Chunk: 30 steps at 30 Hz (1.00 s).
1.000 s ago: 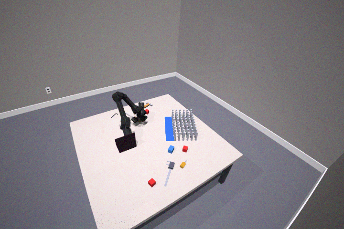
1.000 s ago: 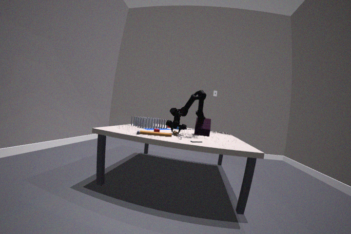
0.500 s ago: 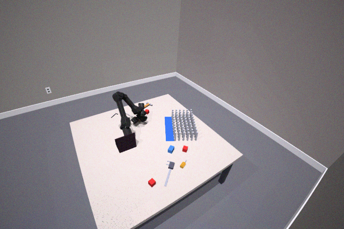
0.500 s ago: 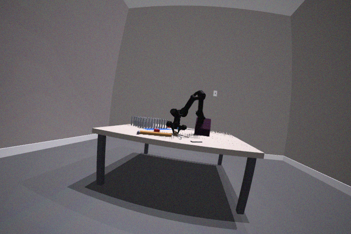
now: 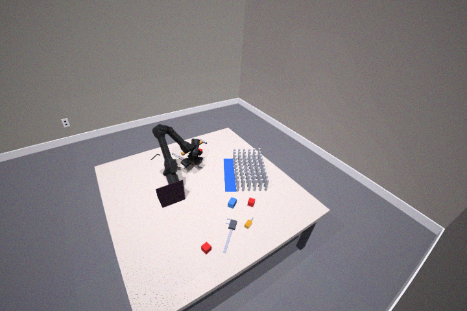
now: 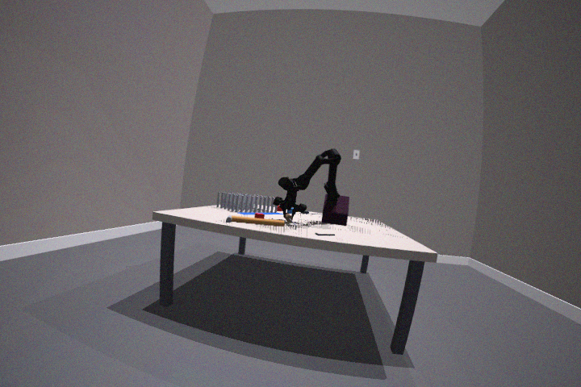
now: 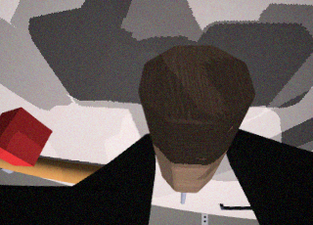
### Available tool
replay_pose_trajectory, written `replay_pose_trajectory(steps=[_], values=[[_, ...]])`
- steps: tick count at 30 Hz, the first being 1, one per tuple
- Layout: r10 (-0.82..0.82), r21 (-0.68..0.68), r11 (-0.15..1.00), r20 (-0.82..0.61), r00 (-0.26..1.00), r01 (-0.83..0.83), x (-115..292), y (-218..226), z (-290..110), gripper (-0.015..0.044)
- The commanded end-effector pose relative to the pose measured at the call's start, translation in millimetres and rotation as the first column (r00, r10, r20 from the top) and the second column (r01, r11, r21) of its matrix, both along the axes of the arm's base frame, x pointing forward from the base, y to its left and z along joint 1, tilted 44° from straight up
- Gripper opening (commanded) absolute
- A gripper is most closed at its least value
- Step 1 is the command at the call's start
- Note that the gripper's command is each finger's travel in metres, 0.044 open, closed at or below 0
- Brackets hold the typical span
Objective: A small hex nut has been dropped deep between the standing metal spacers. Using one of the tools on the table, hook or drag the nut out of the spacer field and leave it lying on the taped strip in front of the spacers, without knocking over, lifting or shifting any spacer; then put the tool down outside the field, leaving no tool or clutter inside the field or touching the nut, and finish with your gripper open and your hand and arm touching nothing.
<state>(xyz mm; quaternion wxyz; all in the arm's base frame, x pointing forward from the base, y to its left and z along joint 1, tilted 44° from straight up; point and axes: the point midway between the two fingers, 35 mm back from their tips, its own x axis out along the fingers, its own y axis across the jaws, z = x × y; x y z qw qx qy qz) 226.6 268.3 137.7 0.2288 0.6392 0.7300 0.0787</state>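
Pincer (image 7: pixel 190 173) clamped on a brown-handled tool (image 7: pixel 196 108), both black fingers pressing its sides in my wrist view. Handle tapers to a lighter tan collar, thin metal shaft (image 7: pixel 183 198) pokes out below it. Can't tell the tip shape from here.

Using the pincer as reference:
- Red cube (image 7: pixel 22 137) just beside it, touching or nearly touching a long orange-handled tool (image 7: pixel 55 169) that lies flat next to it. In the exterior view that orange handle (image 6: pixel 257 220) runs along the near tabletop (image 5: pixel 160 234) edge.
- Small dark L-shaped key (image 5: pixel 154 156) lies on the far side of the arm, apart from the pincer.
- Arm (image 5: pixel 166 146) is folded over, wrist low near the tabletop; dark base block (image 5: pixel 170 193) sits behind it.
- Blue taped strip (image 5: pixel 229 175) is well apart, with the grid of standing spacers (image 5: pixel 250 169) right against its far edge. All spacers I can make out are upright.
- Beyond the strip: blue cube (image 5: pixel 231 202), another red cube (image 5: pixel 251 201), a grey-headed long tool (image 5: pixel 229 234), a small yellow-handled tool (image 5: pixel 248 223), and a third red cube (image 5: pixel 205 247).

Hex nut: can't see it in any view, too small or hidden among the spacers.
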Motion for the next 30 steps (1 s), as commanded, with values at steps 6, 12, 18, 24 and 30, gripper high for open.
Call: replay_pose_trajectory(steps=[6, 12, 18, 24, 30], values=[[0.014, -0.032, 0.999, 0.019, 1.0, -0.014, 9.0, -15.9, 11.4, 0.0], [0.03, -0.047, 0.998, 0.014, 0.999, -0.029, 10.5, -27.8, 20.4, 0.0], [0.044, -0.052, 0.998, 0.007, 0.999, -0.043, 9.5, -40.1, 32.4, 0.0], [0.053, -0.047, 0.997, -0.001, 0.999, -0.053, 6.5, -52.5, 47.3, 0.0], [0.058, -0.034, 0.998, -0.009, 0.998, -0.059, 1.5, -64.6, 64.8, 0.0]])
